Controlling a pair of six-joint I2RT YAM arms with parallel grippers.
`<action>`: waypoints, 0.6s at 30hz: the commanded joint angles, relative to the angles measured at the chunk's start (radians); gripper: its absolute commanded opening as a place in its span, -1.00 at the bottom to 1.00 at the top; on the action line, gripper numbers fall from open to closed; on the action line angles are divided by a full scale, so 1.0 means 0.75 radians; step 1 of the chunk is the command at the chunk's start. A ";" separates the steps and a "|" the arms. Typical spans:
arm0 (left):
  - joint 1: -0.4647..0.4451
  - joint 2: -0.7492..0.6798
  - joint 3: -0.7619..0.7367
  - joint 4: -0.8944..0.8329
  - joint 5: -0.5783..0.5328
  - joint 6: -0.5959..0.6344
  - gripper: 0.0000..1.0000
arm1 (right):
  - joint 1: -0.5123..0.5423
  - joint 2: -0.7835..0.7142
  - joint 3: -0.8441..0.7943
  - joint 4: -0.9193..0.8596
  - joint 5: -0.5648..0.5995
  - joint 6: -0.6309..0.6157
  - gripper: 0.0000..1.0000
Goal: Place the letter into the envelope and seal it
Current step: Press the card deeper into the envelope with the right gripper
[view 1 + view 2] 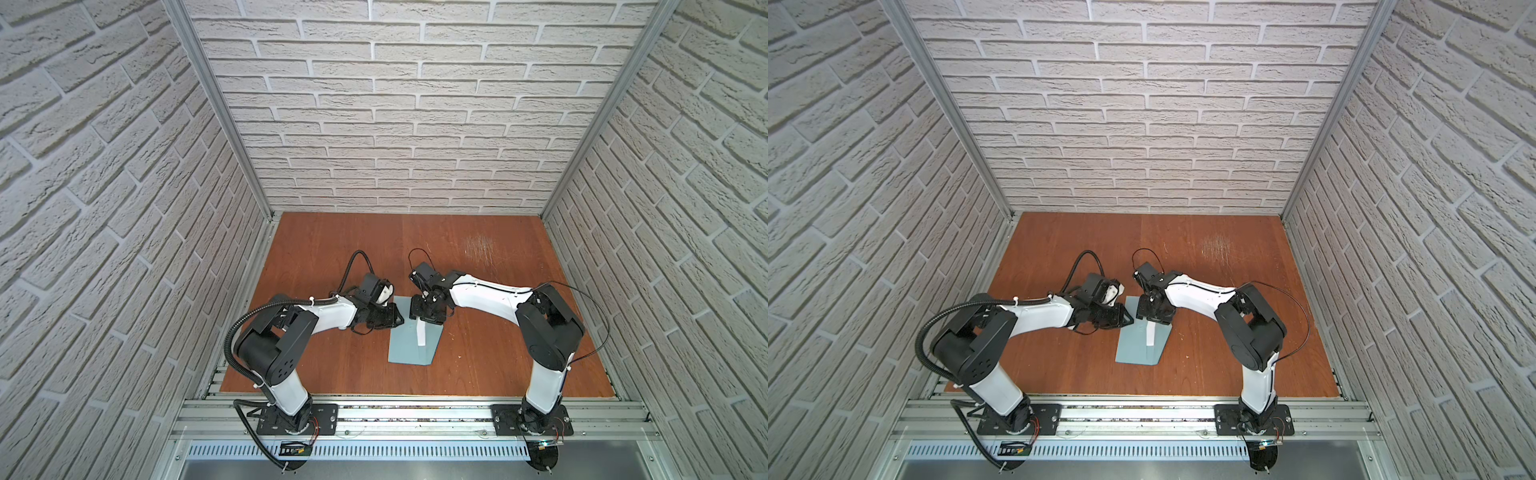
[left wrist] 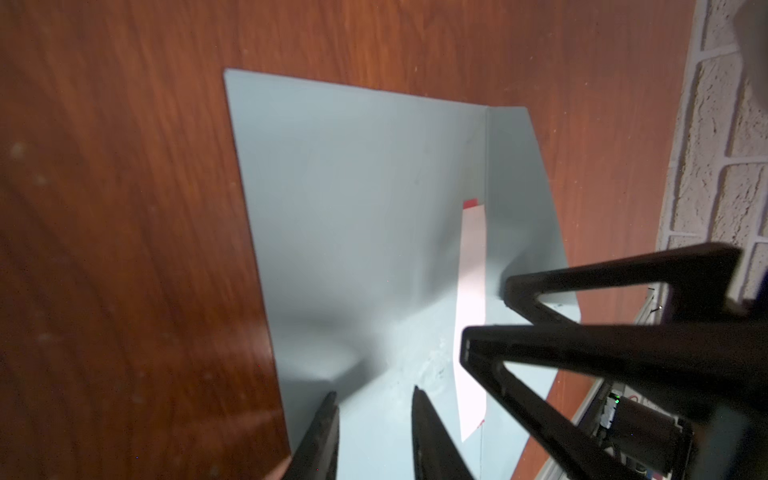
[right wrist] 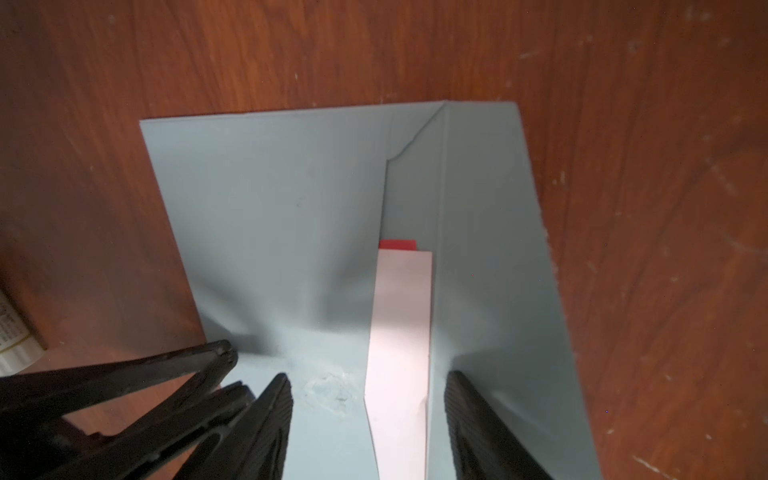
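Brick-patterned walls (image 1: 374, 124) box in a reddish-brown wooden bench (image 1: 316, 249). Of the letter (image 3: 401, 332), only a narrow pale strip shows. It lies along the mouth of the envelope (image 3: 270, 208), and the rest is tucked under the blue-grey face. Both wrist views catch a red tip at the strip's end, which is too small to make out in both top views. Those views place the envelope (image 1: 409, 349) flat near the middle of the bench, a little toward the front edge, with its flap folded open on the right arm's side. A scuffed, wrinkled patch (image 3: 330, 390) on the paper beside the strip appears in the wrist views alone.

The right gripper (image 3: 369, 376) stands over the envelope's far end with its 2 fingers wide apart. The strip lies between them and neither presses on it. The left wrist view shows those fingers (image 2: 623, 345) from the side, tips down at the paper. The left gripper (image 2: 374, 436) also has its fingers apart with nothing between them, over the envelope's left edge toward the far end. In both top views these fingertips are partly in sight. Only the right wrist view shows the end of a white labelled tube (image 3: 12, 340), lying on the bench to the side of the envelope and apart from it.
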 commanded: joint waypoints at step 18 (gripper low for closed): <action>0.006 0.037 -0.013 -0.015 -0.004 0.022 -0.38 | -0.006 0.040 0.019 0.110 -0.100 -0.008 0.21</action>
